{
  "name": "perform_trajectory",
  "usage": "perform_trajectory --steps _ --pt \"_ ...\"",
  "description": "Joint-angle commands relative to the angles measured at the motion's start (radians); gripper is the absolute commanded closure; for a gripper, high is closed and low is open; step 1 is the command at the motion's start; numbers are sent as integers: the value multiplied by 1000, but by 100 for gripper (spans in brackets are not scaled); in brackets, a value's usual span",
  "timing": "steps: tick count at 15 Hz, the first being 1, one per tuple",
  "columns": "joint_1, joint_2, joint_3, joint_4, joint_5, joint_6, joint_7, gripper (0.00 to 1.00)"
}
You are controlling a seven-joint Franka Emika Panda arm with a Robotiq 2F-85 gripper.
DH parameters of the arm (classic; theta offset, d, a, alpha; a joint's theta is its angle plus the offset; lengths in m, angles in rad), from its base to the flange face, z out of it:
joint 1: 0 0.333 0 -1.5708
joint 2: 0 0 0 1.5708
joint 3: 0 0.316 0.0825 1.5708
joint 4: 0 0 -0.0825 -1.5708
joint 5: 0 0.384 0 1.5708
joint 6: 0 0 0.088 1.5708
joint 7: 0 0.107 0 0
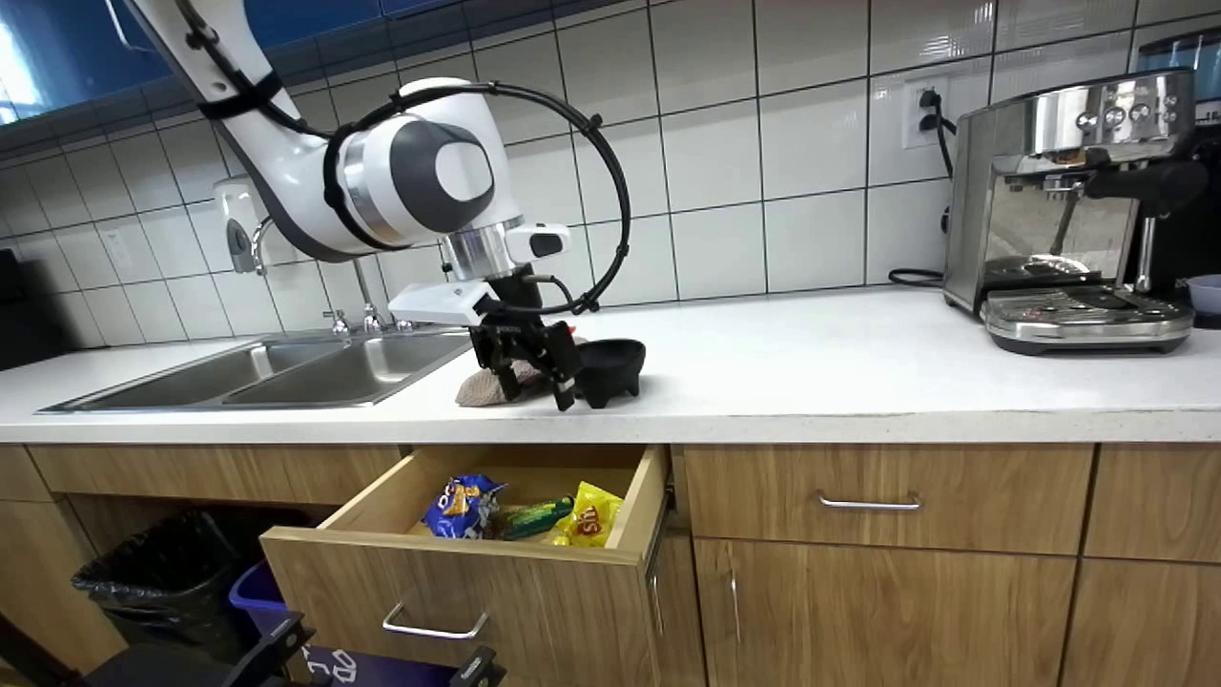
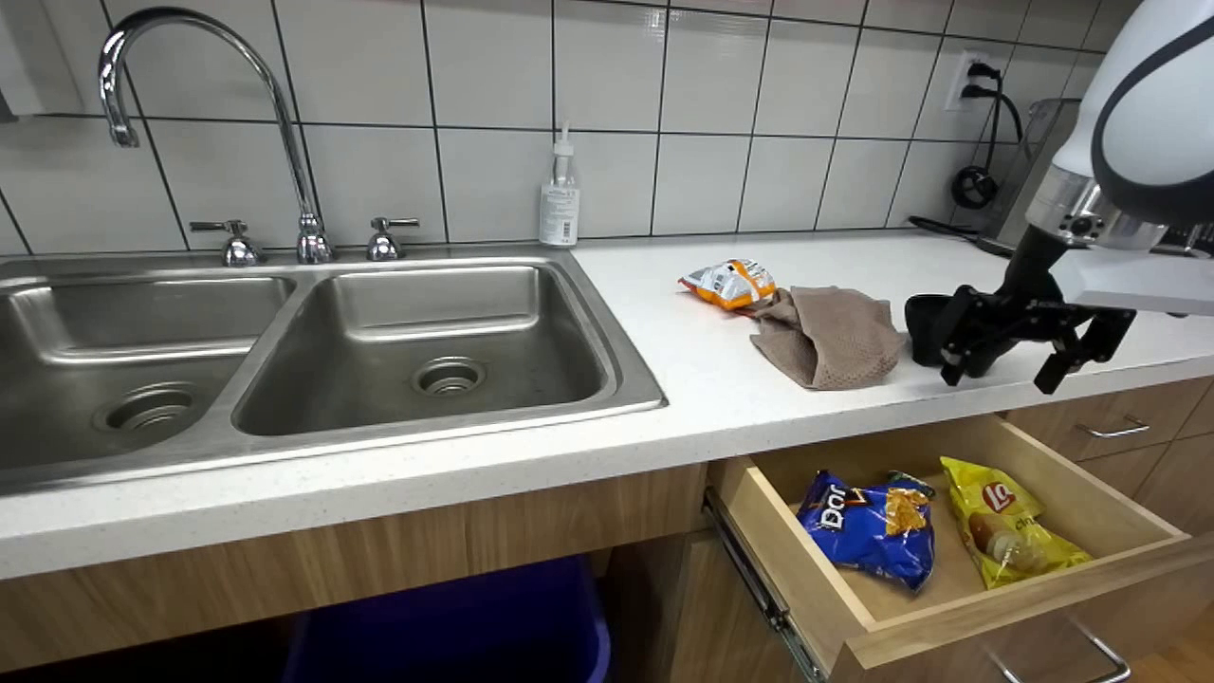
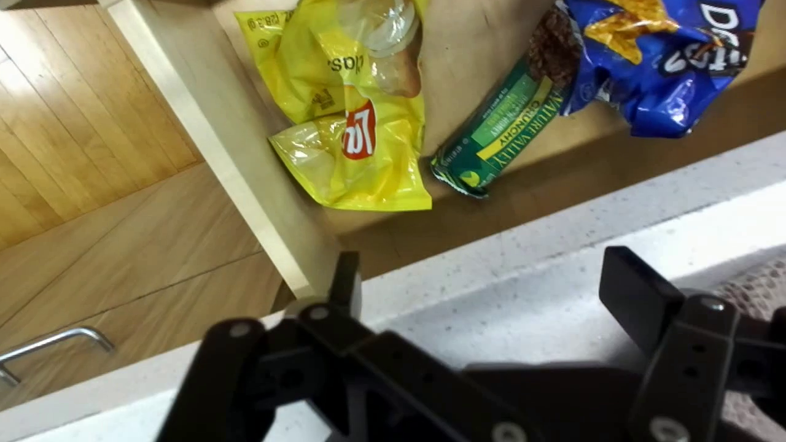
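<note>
My gripper [image 3: 488, 285] stands open above the counter's front edge, with nothing between its fingertips. In an exterior view the gripper [image 1: 537, 389] is just beside a small black footed bowl [image 1: 615, 367]; whether they touch I cannot tell. The gripper partly covers the bowl [image 2: 925, 327] in an exterior view. A brown cloth [image 2: 835, 337] lies crumpled on the counter, with an orange and white snack bag [image 2: 730, 283] behind it. Below, the pulled-out drawer [image 1: 458, 542] holds a blue Doritos bag [image 3: 663, 67], a green Nature Valley bar [image 3: 500, 126] and a yellow Lay's bag [image 3: 368, 141].
A double steel sink [image 2: 631, 384] with a tall faucet [image 2: 285, 123] is set in the counter. Behind it is a soap bottle [image 2: 560, 204]. An espresso machine [image 1: 978, 210] stands farther along. Under the counter are a black-lined bin [image 1: 157, 582] and a blue bin [image 2: 455, 631].
</note>
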Motion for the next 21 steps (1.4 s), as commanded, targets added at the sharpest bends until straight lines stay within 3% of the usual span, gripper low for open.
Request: perform_trajectory --steps 1,10,19,20,21 --pt "-11 -109 34 -25 60 -43 -61 0" --pt "1 -175 71 29 152 -53 -152 0" --pt "15 -92 81 199 229 -57 -243 0" --pt "4 -128 83 140 191 -16 -194 0" --pt "5 -119 83 154 195 -21 -201 0"
